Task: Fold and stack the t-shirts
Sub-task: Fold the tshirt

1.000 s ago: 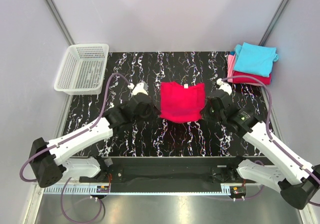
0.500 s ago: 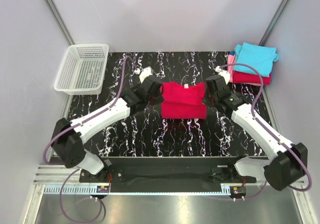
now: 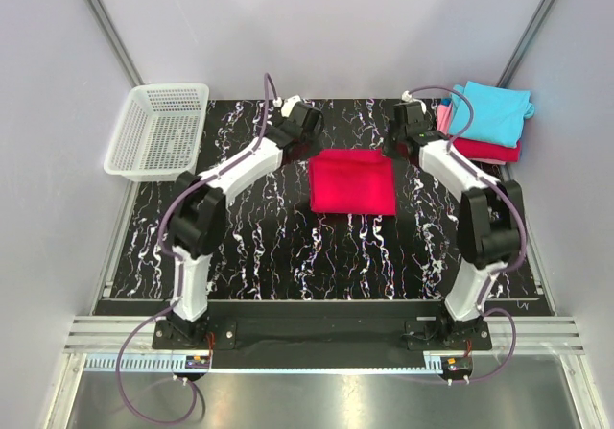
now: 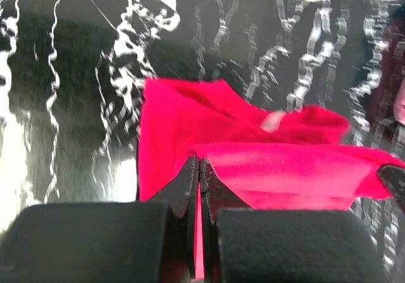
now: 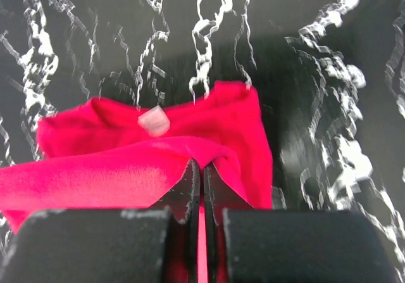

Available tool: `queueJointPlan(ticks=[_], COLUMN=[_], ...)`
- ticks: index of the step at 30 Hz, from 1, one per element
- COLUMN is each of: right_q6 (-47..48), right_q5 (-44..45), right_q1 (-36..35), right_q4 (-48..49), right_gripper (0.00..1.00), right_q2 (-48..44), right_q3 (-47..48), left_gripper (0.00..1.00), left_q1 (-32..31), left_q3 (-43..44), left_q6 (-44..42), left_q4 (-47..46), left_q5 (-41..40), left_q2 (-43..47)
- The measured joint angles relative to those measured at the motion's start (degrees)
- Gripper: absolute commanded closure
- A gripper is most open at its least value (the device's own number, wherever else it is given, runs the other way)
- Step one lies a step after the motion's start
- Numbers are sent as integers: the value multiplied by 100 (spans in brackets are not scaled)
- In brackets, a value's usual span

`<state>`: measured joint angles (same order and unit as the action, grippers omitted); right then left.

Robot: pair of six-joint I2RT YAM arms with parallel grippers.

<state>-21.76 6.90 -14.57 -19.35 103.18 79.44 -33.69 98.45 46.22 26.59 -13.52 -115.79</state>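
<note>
A crimson-red t-shirt (image 3: 352, 181) lies folded over in the middle of the black marbled table, its near edge carried to the far side. My left gripper (image 3: 312, 148) is shut on the shirt's far left corner, red cloth (image 4: 266, 169) pinched between the jaws. At the far right corner my right gripper (image 3: 395, 145) is shut on the same shirt (image 5: 114, 169), its white neck label (image 5: 154, 121) showing just beyond. A stack of folded t-shirts, turquoise (image 3: 490, 112) on top of pink and red (image 3: 484, 150), sits at the table's far right corner.
A white plastic mesh basket (image 3: 158, 130) stands at the far left corner. Both arms stretch far across the table, the right arm close to the folded stack. Grey walls close in on three sides.
Both grippers have carried the shirt's near edge up and away toward the far side, folding it over itself. The arms went from bent near the front to stretched far out.
</note>
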Motion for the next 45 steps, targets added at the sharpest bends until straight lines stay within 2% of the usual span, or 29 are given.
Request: queueJointPlan(ticks=[1,2,4,5,8,11,18,22,23,25,26,28,30,31,32,35,41,45], right_q6=[24,37,129,153,210,214,251,243,243,229,225,223,223,223,223,203,74,-31], right_q5=[-72,-114,-205,-225,-262,-291,-400,-734,-826,-1012,-1091,-1248,-1375,-1419,-1513,-1700,-2151,-2549], right_q1=[48,85,155,190,291,402,520,520,520,520,520,520,520,520,520,520,492,369], right_q4=[44,94,155,177,258,293,391,398,400,407,404,409,409,409,407,411,450,452], right_gripper=[71,61,47,46,46,45,45,47,47,48,48,48,48,49,49,51,52,54], right_q2=[254,490,920,1097,1355,1368,1211,938,866,732,673,555,446,391,302,221,254,699], right_q3=[168,330,667,833,1064,1145,1034,748,664,516,452,334,227,181,131,107,55,245], left_gripper=[99,97,96,100,100,100,96,80,67,56,40,31,29,33,33,43,57,69], left_q1=[57,125,240,295,428,527,586,568,573,586,592,597,603,605,605,605,605,584], left_q3=[146,345,634,645,238,-588,-1294,-1910,-1991,-2065,-2037,-1840,-1384,-1178,-1029,-1244,-1373,-1368], left_q6=[-37,-96,-210,-260,-382,-481,-592,-542,-522,-457,-426,-393,-339,-326,-306,-299,-52,236], left_q4=[28,24,-133,-267,-828,-1591,-2524,-3073,-3134,-3202,-3180,-2903,-2476,-2361,-2155,-2133,-1853,-1749], left_q5=[46,151,310,365,407,396,354,44,-59,-299,-435,-632,-833,-909,-1012,-852,157,929], left_q2=[-173,-396,-772,-874,-855,-476,450,1132,1226,1329,1329,1220,929,772,595,579,579,527])
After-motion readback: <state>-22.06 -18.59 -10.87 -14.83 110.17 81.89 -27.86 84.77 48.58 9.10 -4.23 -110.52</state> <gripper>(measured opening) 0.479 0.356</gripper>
